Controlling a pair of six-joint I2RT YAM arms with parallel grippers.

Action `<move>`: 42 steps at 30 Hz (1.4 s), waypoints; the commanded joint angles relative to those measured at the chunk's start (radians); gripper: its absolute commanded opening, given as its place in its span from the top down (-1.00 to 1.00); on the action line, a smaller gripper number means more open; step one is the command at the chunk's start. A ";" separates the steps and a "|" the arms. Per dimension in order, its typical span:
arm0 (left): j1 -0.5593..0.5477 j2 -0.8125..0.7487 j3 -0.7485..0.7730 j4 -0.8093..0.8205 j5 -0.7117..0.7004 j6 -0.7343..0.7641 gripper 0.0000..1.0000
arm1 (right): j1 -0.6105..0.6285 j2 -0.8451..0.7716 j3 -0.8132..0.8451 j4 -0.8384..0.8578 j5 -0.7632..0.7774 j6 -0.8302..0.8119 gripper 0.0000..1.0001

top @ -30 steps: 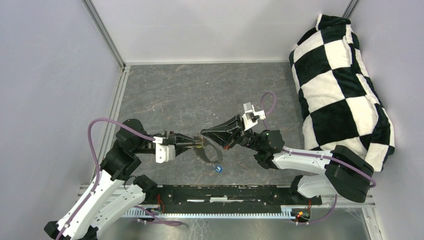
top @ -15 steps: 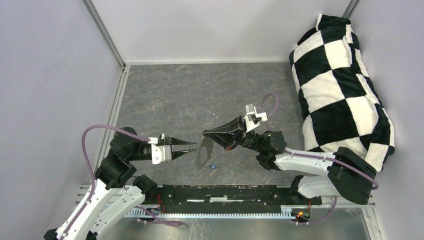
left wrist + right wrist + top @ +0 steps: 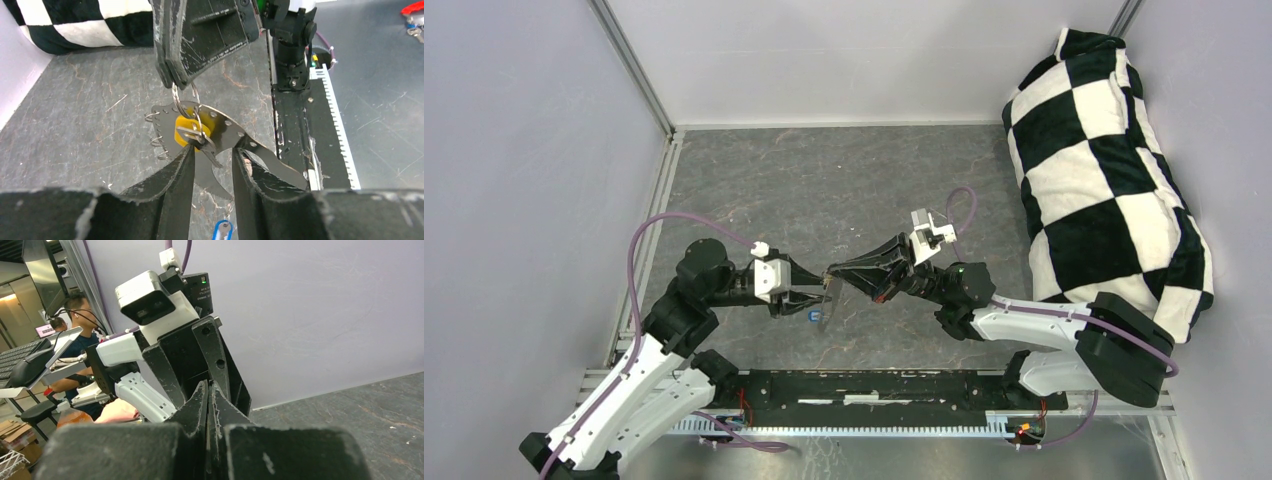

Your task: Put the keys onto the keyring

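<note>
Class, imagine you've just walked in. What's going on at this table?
The right gripper is shut on the keyring and holds it up above the table. The left gripper is open, with its fingers either side of the gold key, which appears to hang on the ring already. The blue key shows just below; whether it is attached cannot be told.
</note>
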 commanded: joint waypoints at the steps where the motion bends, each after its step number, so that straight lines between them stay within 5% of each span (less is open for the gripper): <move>1: -0.002 0.008 0.009 0.145 0.016 -0.121 0.26 | 0.007 0.003 0.026 0.071 -0.007 0.009 0.99; 6: -0.002 -0.004 0.023 0.116 0.060 -0.051 0.94 | 0.006 0.003 0.021 0.067 -0.005 0.008 0.99; 15: -0.002 -0.031 0.048 0.067 0.036 0.096 0.93 | 0.012 0.017 0.031 0.016 -0.016 0.004 0.99; 29: -0.003 -0.053 0.042 0.067 0.052 0.106 0.95 | 0.014 0.005 0.044 -0.058 0.001 -0.026 0.99; 37: -0.002 -0.060 0.046 0.007 -0.047 0.064 -0.22 | 0.011 -0.087 0.095 -0.279 0.036 -0.200 0.99; 42: -0.002 -0.067 0.055 -0.095 -0.109 0.056 -0.54 | -0.002 -0.108 0.116 -0.360 0.036 -0.249 0.99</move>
